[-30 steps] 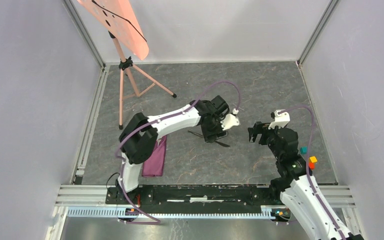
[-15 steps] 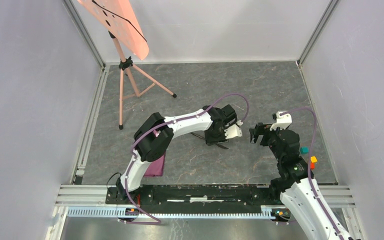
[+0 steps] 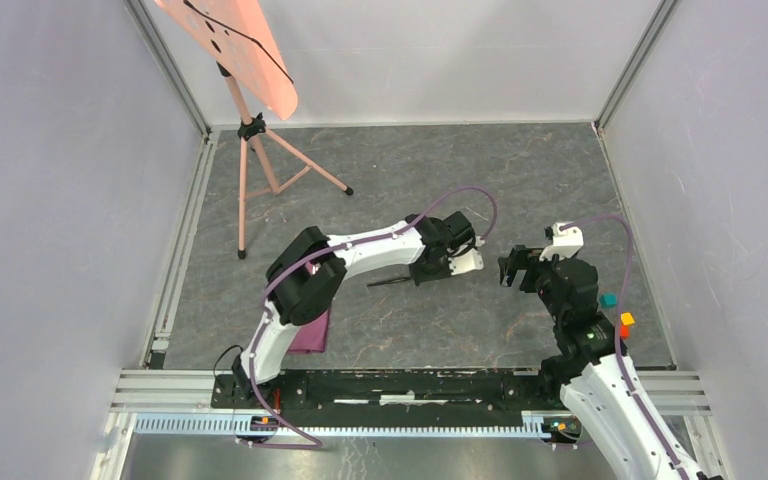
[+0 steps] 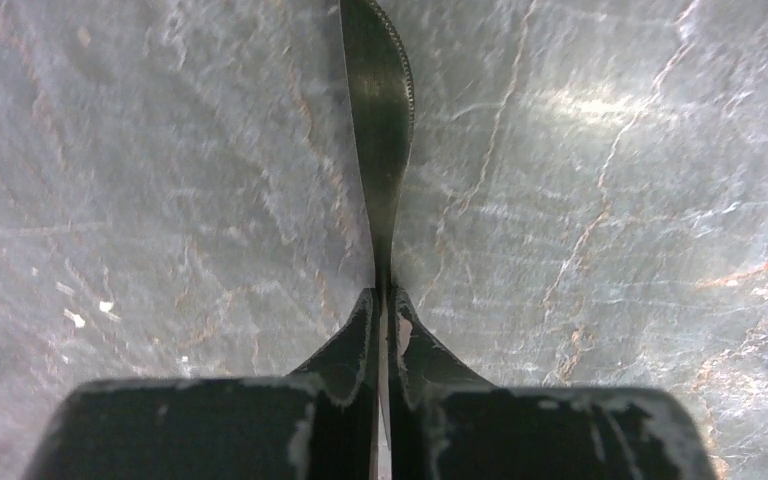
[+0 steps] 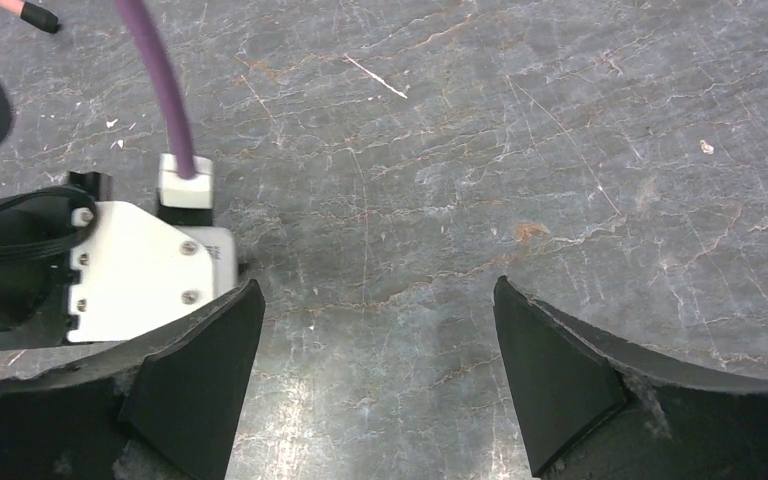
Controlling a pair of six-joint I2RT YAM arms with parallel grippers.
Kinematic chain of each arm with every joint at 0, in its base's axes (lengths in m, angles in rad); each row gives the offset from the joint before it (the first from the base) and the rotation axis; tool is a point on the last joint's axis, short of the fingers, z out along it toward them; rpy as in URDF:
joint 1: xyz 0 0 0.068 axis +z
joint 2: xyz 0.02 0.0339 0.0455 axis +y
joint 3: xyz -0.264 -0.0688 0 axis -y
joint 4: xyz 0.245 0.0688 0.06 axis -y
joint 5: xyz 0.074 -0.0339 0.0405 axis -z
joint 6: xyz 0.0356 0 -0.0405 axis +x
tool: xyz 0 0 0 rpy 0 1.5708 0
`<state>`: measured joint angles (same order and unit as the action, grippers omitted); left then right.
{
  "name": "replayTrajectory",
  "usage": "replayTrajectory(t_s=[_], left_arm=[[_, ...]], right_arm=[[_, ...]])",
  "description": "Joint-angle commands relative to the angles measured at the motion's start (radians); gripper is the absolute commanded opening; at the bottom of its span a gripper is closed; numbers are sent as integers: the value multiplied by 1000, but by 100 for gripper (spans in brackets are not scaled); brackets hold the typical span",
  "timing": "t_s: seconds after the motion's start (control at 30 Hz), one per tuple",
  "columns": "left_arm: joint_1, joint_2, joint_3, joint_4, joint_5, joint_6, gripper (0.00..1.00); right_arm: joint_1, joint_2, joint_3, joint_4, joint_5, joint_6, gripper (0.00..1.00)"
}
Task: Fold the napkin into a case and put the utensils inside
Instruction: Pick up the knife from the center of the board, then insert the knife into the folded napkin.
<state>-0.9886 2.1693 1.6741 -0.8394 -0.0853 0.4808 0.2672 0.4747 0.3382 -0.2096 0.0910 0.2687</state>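
One of the utensils, a slim dark metal knife (image 4: 380, 100) with a serrated edge, is pinched by its handle in my left gripper (image 4: 381, 295), whose jaws are shut on it. From above, the knife (image 3: 385, 281) sticks out leftward from the left gripper (image 3: 422, 274) over the middle of the table. The plum-maroon napkin (image 3: 312, 333) lies folded narrow near the left arm's base, mostly hidden under the arm. My right gripper (image 5: 378, 290) hovers open over bare stone, just right of the left wrist, and appears at centre right in the top view (image 3: 508, 268).
Small teal (image 3: 608, 299), yellow (image 3: 627, 319) and orange (image 3: 623, 331) cubes sit by the right arm. A pink tripod (image 3: 250, 160) carrying an orange board (image 3: 230, 45) stands at the back left. Grey walls enclose the stone table (image 3: 520, 170).
The left gripper has closed on the knife, which now points left. The left arm has lowered further toward the table. The right arm has barely moved.
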Motion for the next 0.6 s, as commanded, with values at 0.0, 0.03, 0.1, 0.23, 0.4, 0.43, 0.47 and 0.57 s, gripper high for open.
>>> replayTrajectory(t_s=[0.0,0.03,0.1,0.23,0.4,0.43,0.47,0.57], left_arm=[[19,-178,-68,116,-66,-125,2],[27,-215,-82,124,-65,-146,2],[50,-283,-120,136,-67,-209,2],[134,-448,-216,148,-66,-338,2],[292,-691,-412,161,-70,-457,2],[336,-734,-457,170,-76,-470,2],[370,-781,-496,178,-82,-494,2],[486,-886,-612,211,-92,-543,2]], right_arm=[[-2,19,16,35,27,44,92],[-2,31,15,37,26,50,92],[-3,60,13,43,18,66,91],[-2,123,-9,110,-62,96,91],[15,361,-25,339,-463,95,88],[46,429,-13,367,-504,110,88],[83,487,3,394,-521,123,88],[258,677,70,491,-543,186,88]])
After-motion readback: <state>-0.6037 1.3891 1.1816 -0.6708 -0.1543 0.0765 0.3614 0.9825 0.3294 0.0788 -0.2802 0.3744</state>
